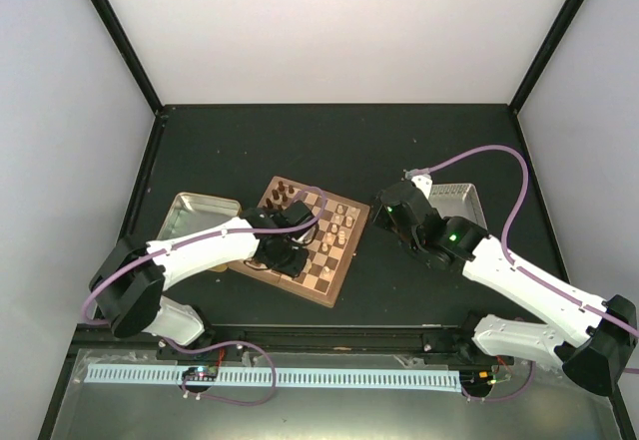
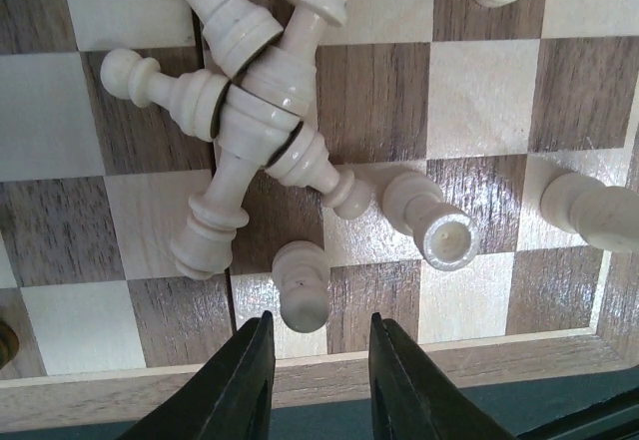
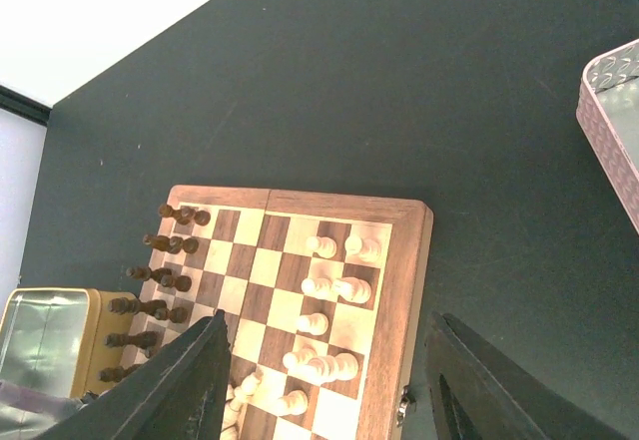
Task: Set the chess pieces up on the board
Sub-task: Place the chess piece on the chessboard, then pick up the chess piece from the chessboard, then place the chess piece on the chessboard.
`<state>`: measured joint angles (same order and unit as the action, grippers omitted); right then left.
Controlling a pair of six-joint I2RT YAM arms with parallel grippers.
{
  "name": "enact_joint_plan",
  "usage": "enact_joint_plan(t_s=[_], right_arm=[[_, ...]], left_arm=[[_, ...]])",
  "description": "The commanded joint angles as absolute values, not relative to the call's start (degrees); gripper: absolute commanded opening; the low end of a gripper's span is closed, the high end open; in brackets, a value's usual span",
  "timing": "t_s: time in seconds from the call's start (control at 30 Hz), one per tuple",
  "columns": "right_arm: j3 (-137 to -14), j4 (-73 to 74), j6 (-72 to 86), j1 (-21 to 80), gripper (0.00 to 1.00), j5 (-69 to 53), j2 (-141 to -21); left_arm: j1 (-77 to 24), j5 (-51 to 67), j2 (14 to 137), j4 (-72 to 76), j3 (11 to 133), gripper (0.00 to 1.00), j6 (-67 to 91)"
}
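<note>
1. Cream pawn rests on the board, in the edge row, just ahead of the left jaws and on their centre line.
2. Its long axis seems to point toward them.
3. Left jaws stand partly apart and empty; right jaws are wide, empty and farther off.

A dark bench carries a wooden chessboard near its middle, turned at a slant. A gold tin tray lies just beside its left edge. A pinkish-grey tray lies apart on the right.
</note>
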<state>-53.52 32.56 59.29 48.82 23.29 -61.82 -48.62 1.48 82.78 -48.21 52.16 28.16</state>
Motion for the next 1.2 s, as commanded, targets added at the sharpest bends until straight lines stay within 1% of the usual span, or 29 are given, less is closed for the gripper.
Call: enact_joint_plan(t_s=[0.0,0.17,0.27,0.4,0.47,0.6,0.77,0.9,1.03,1.17], right_arm=[[-52.8,31.8,59.2,48.8,0.54,24.4,-61.6],[-52.6,31.7,59.4,48.7,0.54,24.3,-61.6],[-52.6,31.6,59.4,48.7,0.53,24.2,-61.6],[-52.6,31.4,59.5,48.8,0.53,24.2,-61.7],[-52.6,31.2,59.4,48.8,0.52,24.1,-61.7],[-52.8,31.3,59.2,48.8,0.51,24.3,-61.6],[-52.5,31.5,59.5,48.7,0.51,25.5,-60.3],[-51.7,31.3,59.8,48.7,0.51,26.7,-59.0],[-51.4,31.6,60.0,48.8,0.51,27.2,-58.7],[-51.0,31.7,60.3,48.8,0.51,27.2,-58.9]], left_arm=[[-49.0,-0.4,82.0,-45.7,53.6,0.28,28.8],[-48.9,-2.1,84.0,-46.2,54.5,0.29,28.1],[-48.8,-2.2,84.4,-45.9,54.1,0.28,28.0],[-48.7,-1.4,84.9,-44.8,53.2,0.21,28.0],[-48.7,-1.1,84.8,-44.2,53.0,0.12,27.9],[-48.7,-1.2,84.0,-44.5,53.7,0.02,27.9],[-48.8,-1.0,80.4,-47.1,56.0,0.02,27.8],[-49.0,1.5,79.0,-46.8,58.7,0.02,27.0],[-49.2,3.5,80.9,-44.7,60.9,0.02,26.5],[-49.7,3.7,85.6,-43.1,62.4,0.02,25.9]])
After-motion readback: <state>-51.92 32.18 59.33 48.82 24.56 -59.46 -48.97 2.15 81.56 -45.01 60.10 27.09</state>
